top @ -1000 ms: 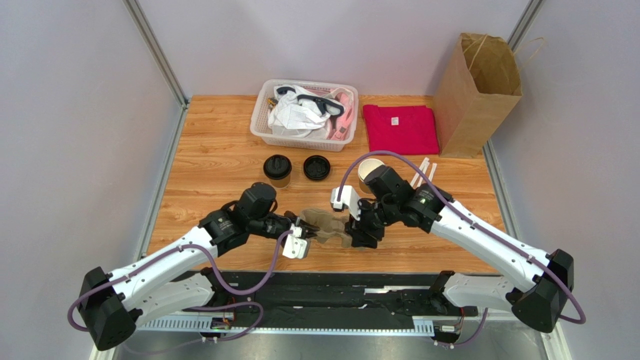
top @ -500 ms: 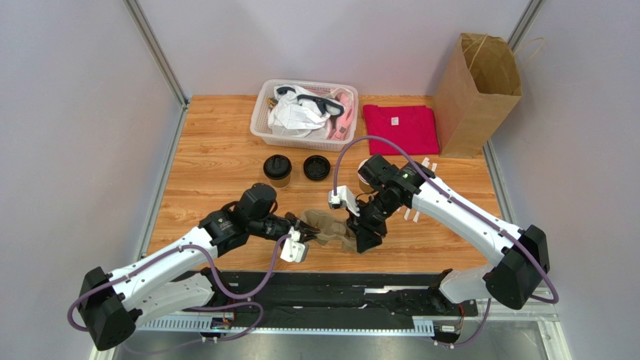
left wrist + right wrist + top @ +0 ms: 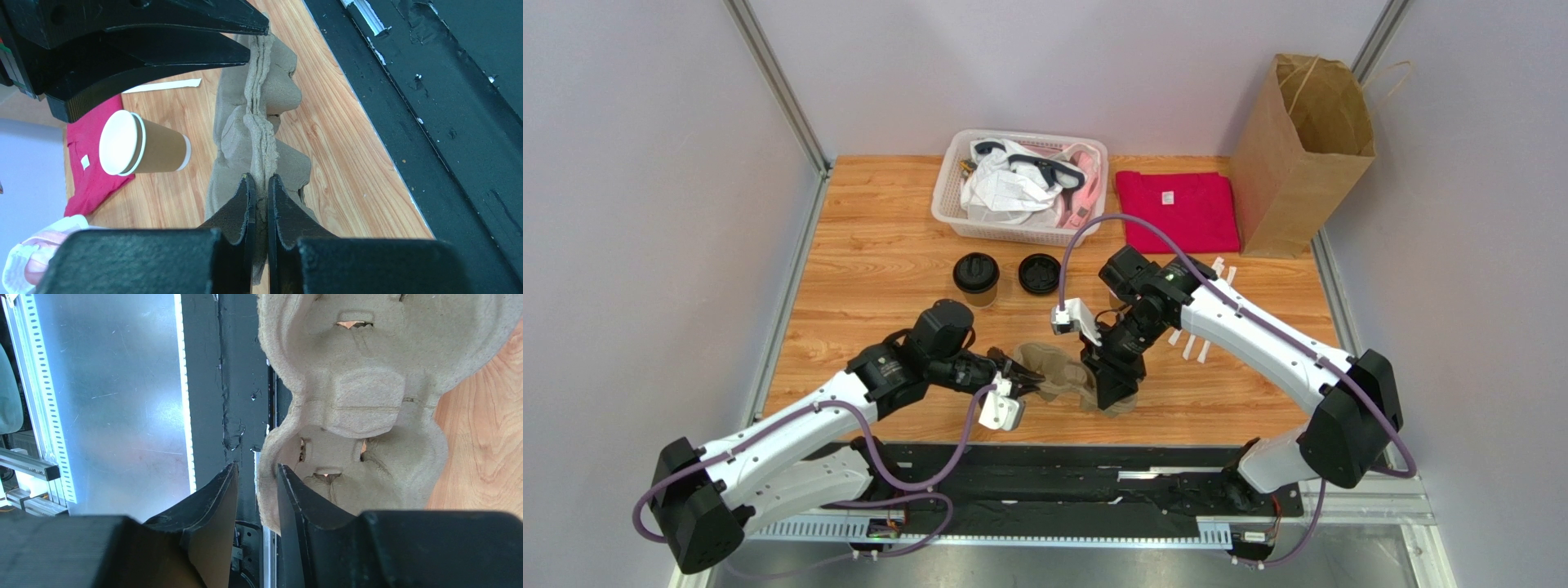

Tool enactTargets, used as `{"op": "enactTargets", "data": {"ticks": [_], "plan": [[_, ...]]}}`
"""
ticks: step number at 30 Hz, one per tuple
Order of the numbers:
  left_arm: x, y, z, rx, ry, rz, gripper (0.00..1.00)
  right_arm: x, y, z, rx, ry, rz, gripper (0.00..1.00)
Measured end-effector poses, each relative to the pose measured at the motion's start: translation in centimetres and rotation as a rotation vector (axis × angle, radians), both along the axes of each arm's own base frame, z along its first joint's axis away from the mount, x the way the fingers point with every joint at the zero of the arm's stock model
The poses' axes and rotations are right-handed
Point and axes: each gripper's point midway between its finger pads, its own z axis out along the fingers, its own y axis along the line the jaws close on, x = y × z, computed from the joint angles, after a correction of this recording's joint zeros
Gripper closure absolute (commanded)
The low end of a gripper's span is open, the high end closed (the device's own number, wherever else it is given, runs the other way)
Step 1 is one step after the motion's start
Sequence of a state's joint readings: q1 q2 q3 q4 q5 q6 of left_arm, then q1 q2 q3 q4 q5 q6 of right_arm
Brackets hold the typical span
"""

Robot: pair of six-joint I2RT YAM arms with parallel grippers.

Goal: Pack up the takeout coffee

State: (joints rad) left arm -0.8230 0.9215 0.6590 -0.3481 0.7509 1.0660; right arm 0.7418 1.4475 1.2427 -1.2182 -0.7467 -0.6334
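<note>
Near the wooden table's (image 3: 879, 257) near edge we see the grey-brown moulded pulp cup tray (image 3: 1053, 371). The left gripper (image 3: 259, 184) is clamped on its left rim. The right gripper (image 3: 255, 474) straddles its right rim, narrowly parted; whether it grips, we cannot tell. The black-lidded small brown kraft paper cup (image 3: 976, 277) stands farther back, apart.

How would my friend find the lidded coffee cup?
Find the white basket at the table's back. Just in front stands the takeout coffee, a brown paper cup. It wears a black lid; the loose lid beside it lies flat.
</note>
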Motion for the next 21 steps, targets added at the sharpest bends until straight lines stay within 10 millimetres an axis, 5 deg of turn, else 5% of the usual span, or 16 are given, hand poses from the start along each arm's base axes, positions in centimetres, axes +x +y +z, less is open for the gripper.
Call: {"op": "enactTargets", "data": {"ticks": [7,16,21], "plan": [[-0.18,0.18,-0.03,-0.005,-0.009,-0.004,1.0,0.2,0.27,-0.17,0.005,0.0,0.0,0.75],[-0.29,0.25,-0.08,-0.007,-0.01,-0.006,1.0,0.4,0.51,-0.42,0.006,0.003,0.0,0.71],[-0.26,0.25,-0.08,-0.006,-0.011,-0.005,1.0,0.56,0.68,-0.41,0.012,-0.001,-0.003,0.86]]}}
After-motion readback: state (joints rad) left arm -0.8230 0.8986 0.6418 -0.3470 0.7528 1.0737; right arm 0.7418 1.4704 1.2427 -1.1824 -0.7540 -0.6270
